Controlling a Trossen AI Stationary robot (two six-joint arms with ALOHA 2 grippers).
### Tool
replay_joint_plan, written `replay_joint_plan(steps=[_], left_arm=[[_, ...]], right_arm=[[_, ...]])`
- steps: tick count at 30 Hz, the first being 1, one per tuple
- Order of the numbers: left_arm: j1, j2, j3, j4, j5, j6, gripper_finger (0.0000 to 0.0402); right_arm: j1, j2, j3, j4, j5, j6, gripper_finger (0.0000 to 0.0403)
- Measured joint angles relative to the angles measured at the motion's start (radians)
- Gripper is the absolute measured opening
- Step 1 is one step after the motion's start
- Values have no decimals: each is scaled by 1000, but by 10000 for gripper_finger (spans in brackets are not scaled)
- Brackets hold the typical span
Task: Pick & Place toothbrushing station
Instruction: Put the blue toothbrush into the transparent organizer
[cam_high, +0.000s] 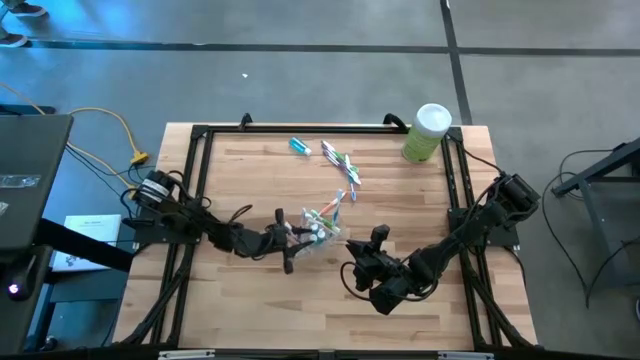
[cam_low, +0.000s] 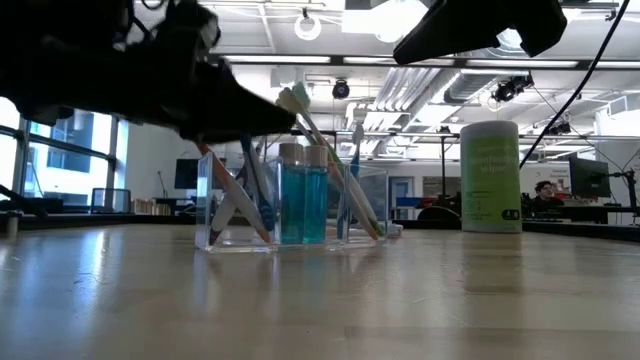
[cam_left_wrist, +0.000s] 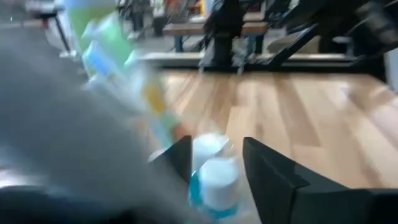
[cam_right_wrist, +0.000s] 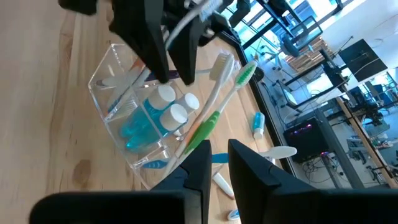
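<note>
Colours at the toothbrush station on the pale striped wood-plank table

Clear colourless plastic cup holds teal tubes with white caps, a green-and-white slim toothbrush, an orange-and-white one. Loose teal-and-white tube and multicoloured brushes lie on the wood. Light-green canister with white lid, dark print on its side. Black table frame, dark arms, yellow cable off the table, grey floor.
</note>
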Motion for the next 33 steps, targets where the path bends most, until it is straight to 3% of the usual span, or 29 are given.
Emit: replay_joint_plan(steps=[3, 7, 12, 18, 33], left_arm=[[20, 0, 0, -26, 0, -67, 168], [15, 0, 0, 37, -1, -31, 183], [-30, 0, 0, 139, -10, 72, 184], [-83, 0, 2, 197, -135, 124, 184], [-123, -1, 32, 361, -142, 341, 184]], right_arm=[[0, 0, 0, 0, 0, 0, 46], [0, 0, 0, -2, 0, 0, 46], [0, 0, 0, -9, 0, 1, 46], [0, 0, 0, -11, -1, 1, 46], [0, 0, 0, -12, -1, 1, 46]])
